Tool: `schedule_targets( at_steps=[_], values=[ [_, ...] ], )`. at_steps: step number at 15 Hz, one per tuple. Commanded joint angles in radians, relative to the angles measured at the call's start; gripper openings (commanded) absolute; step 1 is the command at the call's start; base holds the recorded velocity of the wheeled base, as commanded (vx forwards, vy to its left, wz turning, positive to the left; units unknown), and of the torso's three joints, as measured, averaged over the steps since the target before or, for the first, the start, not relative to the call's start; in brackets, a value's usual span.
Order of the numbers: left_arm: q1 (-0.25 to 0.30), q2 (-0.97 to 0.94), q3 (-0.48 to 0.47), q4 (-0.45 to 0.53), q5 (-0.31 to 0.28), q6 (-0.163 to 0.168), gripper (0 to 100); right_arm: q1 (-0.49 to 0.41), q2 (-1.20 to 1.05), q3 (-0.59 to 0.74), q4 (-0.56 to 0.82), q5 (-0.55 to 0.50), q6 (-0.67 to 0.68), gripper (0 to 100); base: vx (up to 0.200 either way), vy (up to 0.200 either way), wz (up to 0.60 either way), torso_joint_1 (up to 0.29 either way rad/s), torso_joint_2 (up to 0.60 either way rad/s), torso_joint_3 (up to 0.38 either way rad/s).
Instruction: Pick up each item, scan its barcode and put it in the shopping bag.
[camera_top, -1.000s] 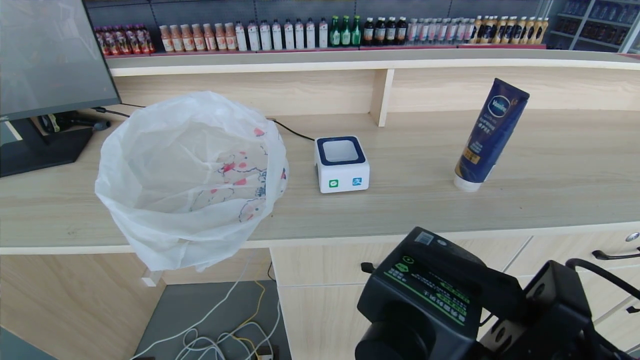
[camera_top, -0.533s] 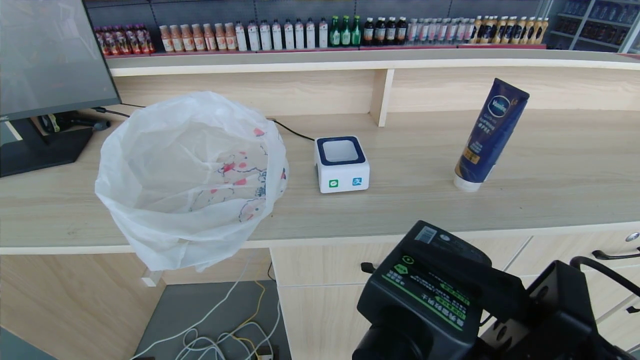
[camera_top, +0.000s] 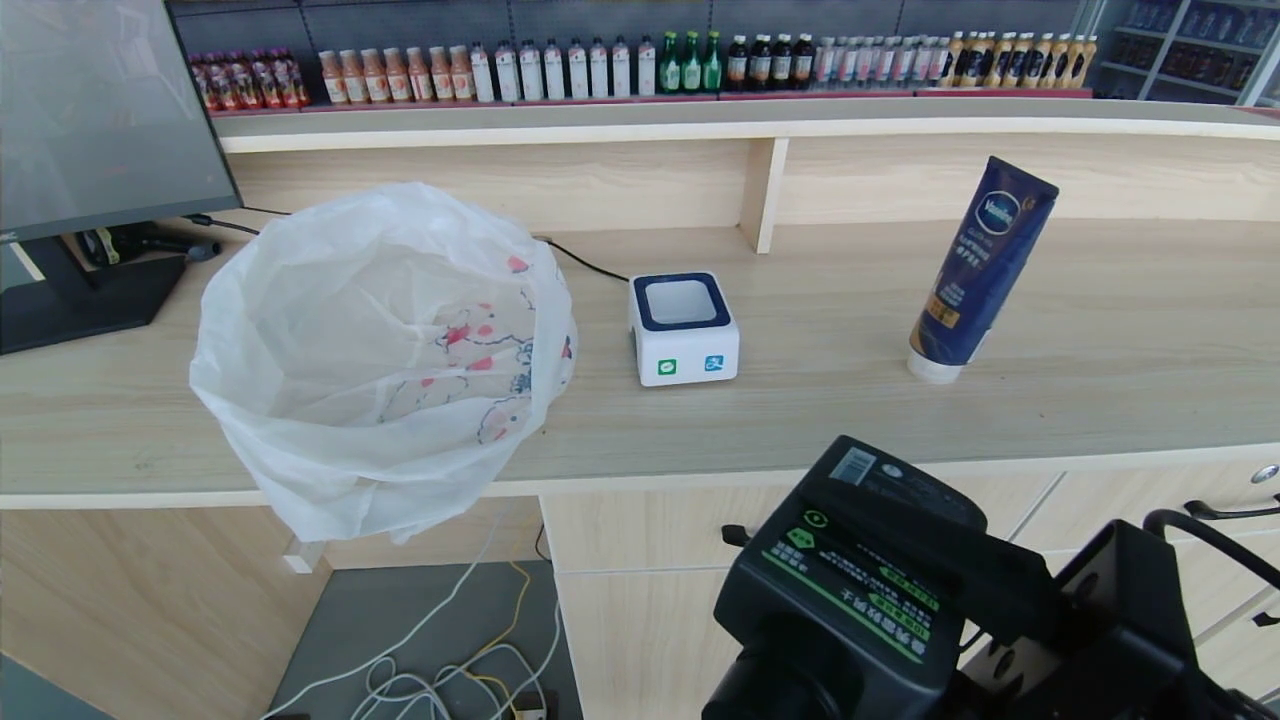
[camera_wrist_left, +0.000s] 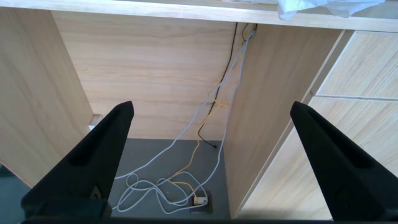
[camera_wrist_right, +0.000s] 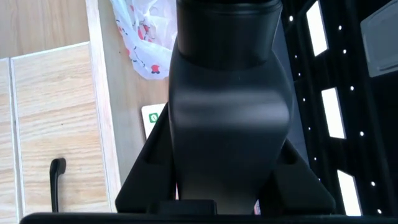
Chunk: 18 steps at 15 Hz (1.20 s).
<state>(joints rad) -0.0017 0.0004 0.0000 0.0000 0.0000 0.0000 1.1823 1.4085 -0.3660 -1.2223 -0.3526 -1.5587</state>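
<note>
Dark blue lotion tube stands cap-down on wooden counter, leaning a bit, well apart from left gripper fingers. White barcode scanner, blue-framed window up, sits between tube and bag. White translucent shopping bag is open, mouth up, sagging over counter edge, its underside above and beyond those spread fingers

Light wooden counter; bottle-lined shelf behind; monitor left; cables on grey floor.
</note>
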Motion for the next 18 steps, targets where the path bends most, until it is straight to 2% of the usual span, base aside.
schedule_targets(
  at_steps=[1, 9, 13, 16, 18],
  values=[
    [0.0, 0.0, 0.0, 0.0, 0.0, 0.0, 100, 0.0, 0.0, -0.001, 0.0, 0.0, 0.002, 0, 0.0, 0.0, 0.0, 0.0, 0.0, 0.0],
    [0.0, 0.0, 0.0, 0.0, 0.0, 0.0, 100, 0.0, -0.002, -0.001, -0.002, 0.001, 0.012, 0, 0.0, 0.0, 0.0, 0.0, 0.0, 0.0],
    [0.0, 0.0, 0.0, 0.0, 0.0, 0.0, 100, 0.0, 0.001, 0.002, -0.002, 0.001, 0.086, 0, 0.0, 0.0, 0.0, 0.0, 0.0, 0.0],
    [0.0, 0.0, 0.0, 0.0, 0.0, 0.0, 100, 0.0, 0.023, 0.004, -0.002, 0.0, 0.267, 0, 0.0, 0.0, 0.0, 0.0, 0.0, 0.0],
    [0.0, 0.0, 0.0, 0.0, 0.0, 0.0, 100, 0.0, 0.073, 0.004, -0.078, 0.0, 0.37, 0, 0.0, 0.0, 0.0, 0.0, 0.0, 0.0]
  ],
)
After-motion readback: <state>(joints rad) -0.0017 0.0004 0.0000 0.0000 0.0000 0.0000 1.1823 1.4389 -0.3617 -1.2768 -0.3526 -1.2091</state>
